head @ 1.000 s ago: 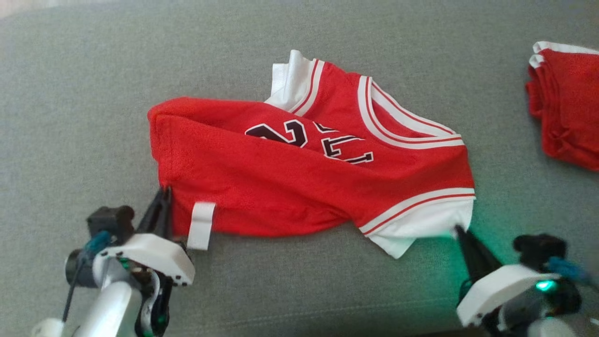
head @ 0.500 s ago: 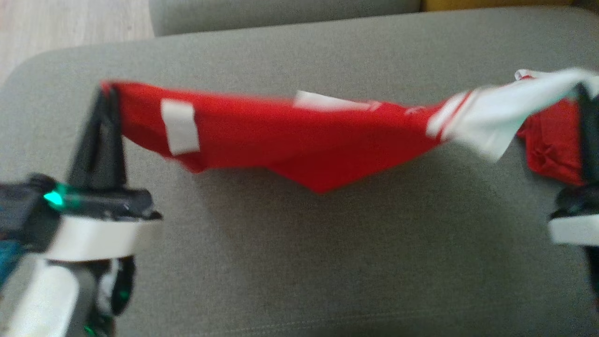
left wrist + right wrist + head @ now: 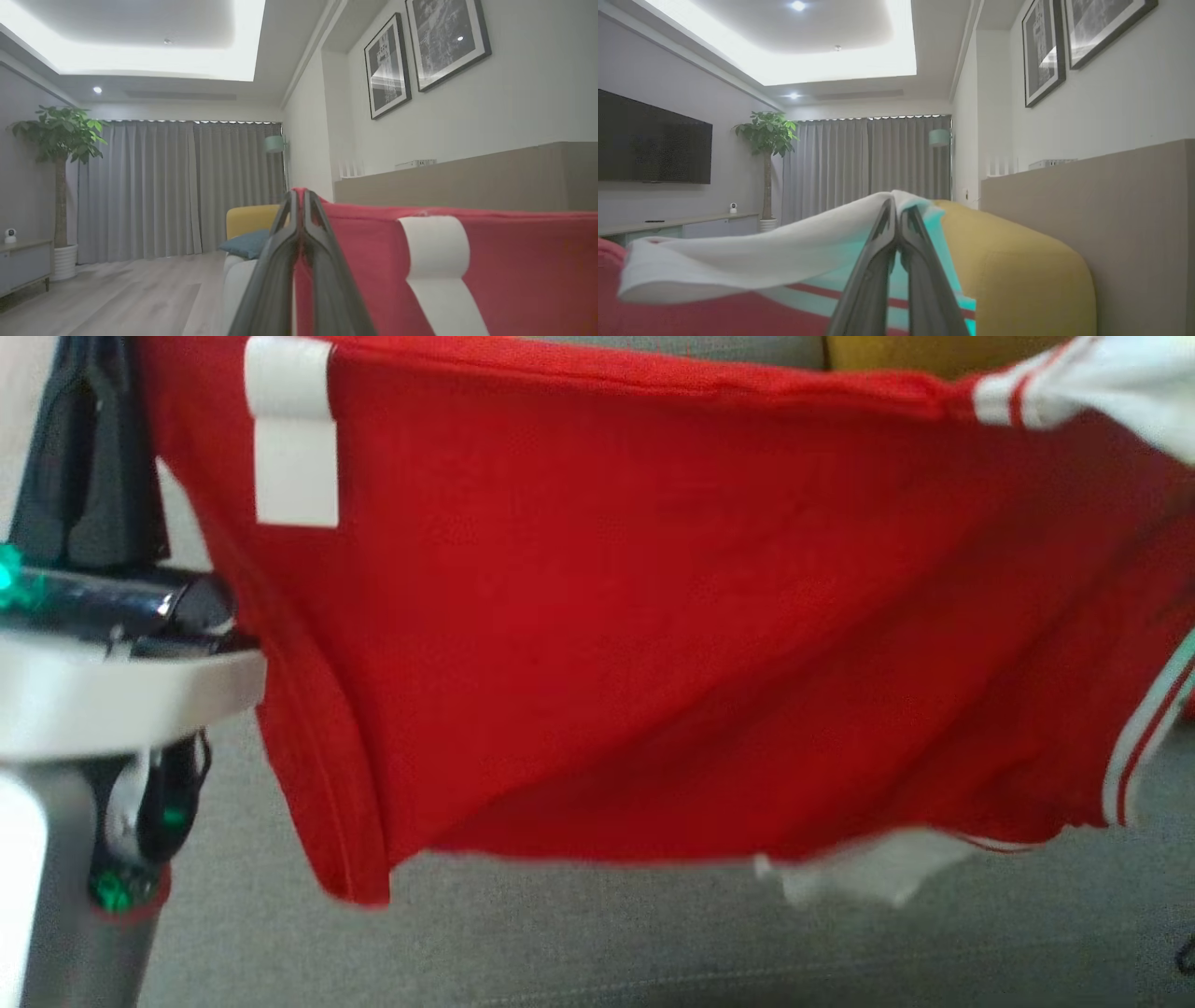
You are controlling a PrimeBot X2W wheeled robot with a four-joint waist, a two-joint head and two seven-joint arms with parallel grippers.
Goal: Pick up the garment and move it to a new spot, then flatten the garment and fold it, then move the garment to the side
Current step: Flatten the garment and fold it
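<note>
The jersey point(image 3: 653, 616) is hanging in the air, stretched wide between the two arms above the grey sofa point(image 3: 597, 952). Seen from the head, it is blocking most of the sofa. Whether its lowest fold is clearing the seat is hard to judge from here.

The left gripper point(image 3: 299, 196) is standing upright, jaws pressed together on the jersey's red top corner. From its wrist you can see red cloth caught between the tips and falling away to one side. In the head view those tips are cut off by the top edge, so the pinch itself is out of sight there. A white tag point(image 3: 294, 457) is folding over the top hem just beside that grip.

The right gripper point(image 3: 898, 203) is clamping too, jaws tight on a white flap of the jersey that is draping over the tips. A teal glow is tinting the striped trim below them. In the head view the jersey's right end is running off the picture's edge.

Along the bottom a white scrap point(image 3: 868, 882) is poking out from behind the red, blurred, and I can't tell which part of the jersey it is. A yellow seat point(image 3: 1017, 270) is sitting just behind the right grip, partly hidden by the cloth.
</note>
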